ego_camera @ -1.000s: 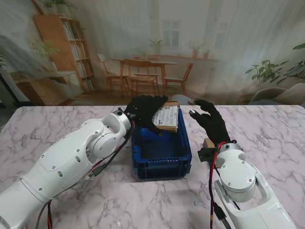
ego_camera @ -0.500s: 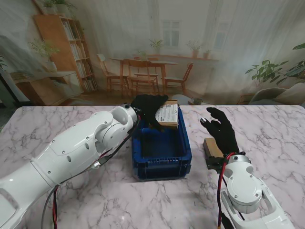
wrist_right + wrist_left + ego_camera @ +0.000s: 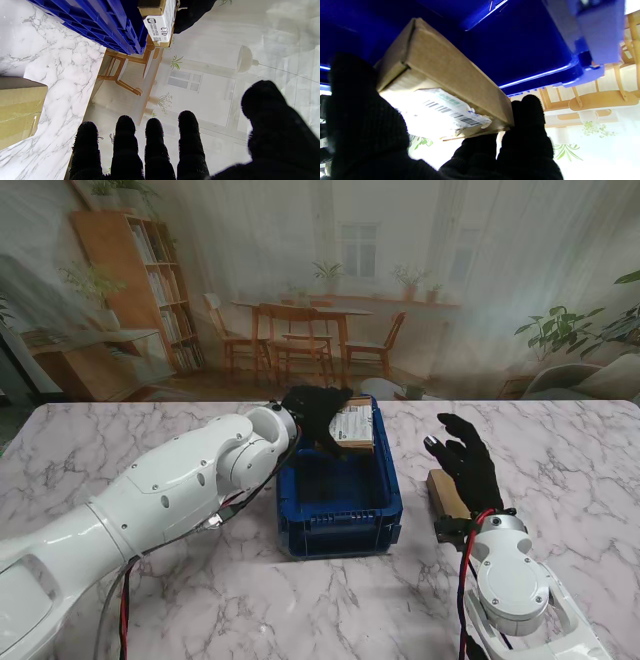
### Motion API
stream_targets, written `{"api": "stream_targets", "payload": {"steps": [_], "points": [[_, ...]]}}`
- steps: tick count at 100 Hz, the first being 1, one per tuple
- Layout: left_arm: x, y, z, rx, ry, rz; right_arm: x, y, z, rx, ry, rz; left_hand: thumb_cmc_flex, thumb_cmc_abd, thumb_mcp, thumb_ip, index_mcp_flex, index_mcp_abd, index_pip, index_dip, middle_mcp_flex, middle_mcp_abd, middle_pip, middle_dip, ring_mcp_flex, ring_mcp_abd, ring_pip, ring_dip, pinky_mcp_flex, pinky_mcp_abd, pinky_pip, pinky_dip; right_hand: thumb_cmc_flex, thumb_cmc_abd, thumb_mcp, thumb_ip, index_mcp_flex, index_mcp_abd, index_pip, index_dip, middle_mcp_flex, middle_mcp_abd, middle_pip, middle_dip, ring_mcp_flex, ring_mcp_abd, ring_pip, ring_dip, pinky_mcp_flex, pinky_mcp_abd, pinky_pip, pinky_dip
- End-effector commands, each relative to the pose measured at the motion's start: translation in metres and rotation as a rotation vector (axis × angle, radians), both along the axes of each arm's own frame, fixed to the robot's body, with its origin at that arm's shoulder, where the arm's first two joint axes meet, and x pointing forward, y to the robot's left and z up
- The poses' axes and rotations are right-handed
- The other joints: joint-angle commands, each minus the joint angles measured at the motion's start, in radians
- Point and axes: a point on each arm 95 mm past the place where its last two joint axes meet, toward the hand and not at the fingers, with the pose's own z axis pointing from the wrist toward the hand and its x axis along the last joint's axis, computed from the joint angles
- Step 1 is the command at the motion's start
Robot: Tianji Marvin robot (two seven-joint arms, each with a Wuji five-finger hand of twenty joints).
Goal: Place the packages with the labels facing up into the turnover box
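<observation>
Over the turnover box's [image 3: 338, 520] far end, left hand [image 3: 315, 412] fingers grip the package [image 3: 355, 426]; right hand [image 3: 468, 460] fingers spread wide.

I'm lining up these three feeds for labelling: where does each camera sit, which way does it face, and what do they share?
Stand view: above the shoulders, looking down at the marble table; both arms, the left hand holding the labelled package over the blue box, the right hand.
Left wrist view: along the fingers; package held over the box.
Right wrist view: along the open hand; a plain package on the table.
Shared: box and labelled package appear in all three.
</observation>
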Motion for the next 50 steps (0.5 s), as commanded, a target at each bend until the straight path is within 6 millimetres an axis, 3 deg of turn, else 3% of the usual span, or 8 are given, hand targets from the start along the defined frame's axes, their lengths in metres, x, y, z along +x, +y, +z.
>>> {"api": "stream_targets", "payload": {"steps": [1,24,50], "points": [[0.0,-0.006,-0.002,0.004,0.018,0.001,-0.002,0.0,-0.006,0.008,0.016,-0.007,0.37,0.285,0.459,0.071,0.077,-0.074,0.107,0.024,0.146,-0.11,0.122,0.071,0.111,-0.13,0.174,0.016,-0.004,-0.108,0.031,0.025,0.014,-0.001,0.017,0.013,0.007,-0.051,-0.019,-0.021,-0.008,-0.013,-0.021,-0.011,0.01,-0.036,-0.039,-0.007,-0.001,0.001,-0.022,0.024],[0.003,-0.003,-0.009,0.019,0.033,0.016,-0.004,0.001,-0.006,0.002,0.014,-0.011,0.374,0.306,0.407,0.058,0.086,-0.067,0.096,0.005,0.141,-0.1,0.117,0.054,0.107,-0.12,0.172,0.001,-0.009,-0.101,0.039,0.025,0.014,0.003,0.019,0.012,0.005,-0.052,-0.019,-0.021,-0.017,-0.004,-0.021,-0.011,0.01,-0.033,-0.041,-0.005,0.005,0.005,-0.036,0.04],[0.006,0.0,-0.017,0.044,0.057,0.022,-0.003,0.003,-0.006,0.002,0.024,-0.015,0.364,0.328,0.373,0.061,0.088,-0.065,0.083,-0.007,0.128,-0.097,0.123,0.032,0.099,-0.113,0.169,-0.006,-0.017,-0.093,0.036,0.024,0.018,0.014,0.017,0.012,0.001,-0.051,-0.017,-0.018,-0.025,0.002,-0.017,-0.01,0.025,-0.025,-0.028,0.004,0.03,0.019,-0.021,0.073]]}}
